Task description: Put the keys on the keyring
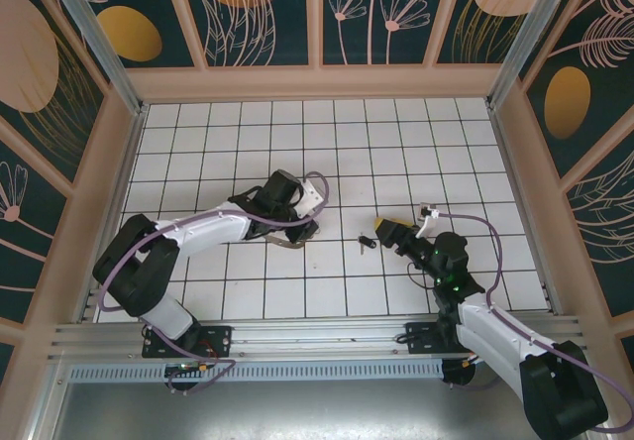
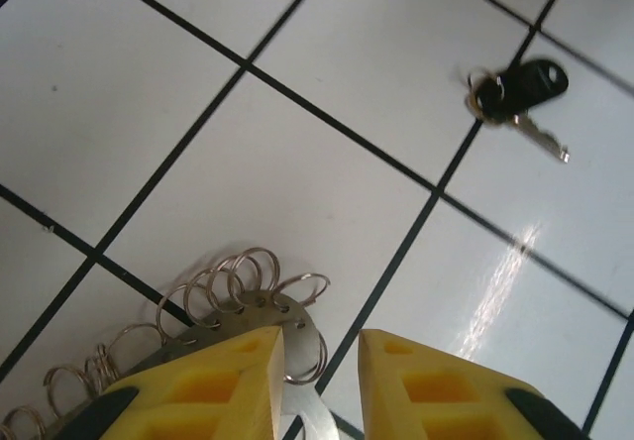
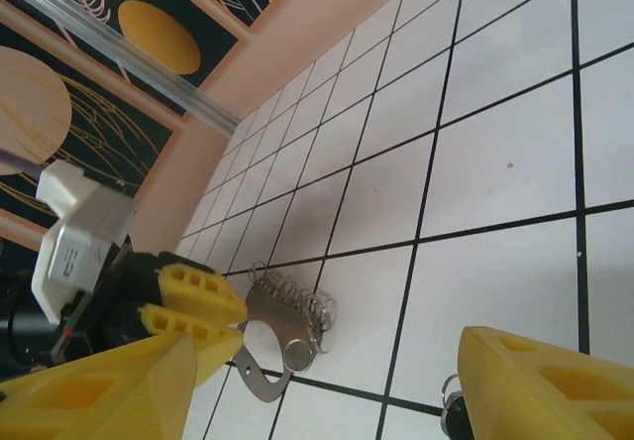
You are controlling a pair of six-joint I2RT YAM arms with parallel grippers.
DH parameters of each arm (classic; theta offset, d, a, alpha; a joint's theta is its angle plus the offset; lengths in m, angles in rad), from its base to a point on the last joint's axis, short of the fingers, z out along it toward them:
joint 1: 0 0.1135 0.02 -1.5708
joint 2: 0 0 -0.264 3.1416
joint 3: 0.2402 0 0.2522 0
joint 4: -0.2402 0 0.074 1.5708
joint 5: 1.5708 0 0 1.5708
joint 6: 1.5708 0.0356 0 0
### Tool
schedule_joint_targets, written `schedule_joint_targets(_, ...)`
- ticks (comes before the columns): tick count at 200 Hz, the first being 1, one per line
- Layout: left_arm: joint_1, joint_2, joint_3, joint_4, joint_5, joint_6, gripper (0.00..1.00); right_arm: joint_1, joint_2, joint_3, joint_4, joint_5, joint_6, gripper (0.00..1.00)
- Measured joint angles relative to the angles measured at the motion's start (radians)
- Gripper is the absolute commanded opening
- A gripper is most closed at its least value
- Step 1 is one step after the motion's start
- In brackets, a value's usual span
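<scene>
keys [image 1: 365, 243] lie between tools, just left of right tool [image 1: 389, 237] | right tool open, empty | left tool [image 2: 315, 366] slightly open over keyring [image 2: 248, 296]

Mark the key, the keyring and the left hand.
key [image 2: 530, 81]: left wrist view, on its dark head.
keyring [image 2: 260, 313]: left wrist view, on its metal plate below the wire loops.
left hand [image 2: 319, 351]: left wrist view, midway between the yellow fingertips.

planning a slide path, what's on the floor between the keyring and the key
Nothing: the stretch between the keyring and the key is bare white tile crossed by dark grout lines, seen in the left wrist view.
</scene>
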Motion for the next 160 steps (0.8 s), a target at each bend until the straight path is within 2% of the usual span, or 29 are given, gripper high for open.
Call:
schedule_joint_targets(41,0.000,0.031,0.056,0.002,0.039,-0.201,0.27,0.000,0.000,0.000,0.000,-0.005,0.000,0.71)
schedule_joint_targets(77,0.000,0.043,0.061,0.002,0.042,-0.320,0.24,-0.001,-0.006,0.000,0.000,-0.005,0.000,0.71)
schedule_joint_targets(160,0.000,0.051,0.012,0.009,0.043,-0.426,0.24,-0.003,-0.011,0.000,0.000,-0.011,0.000,0.77)
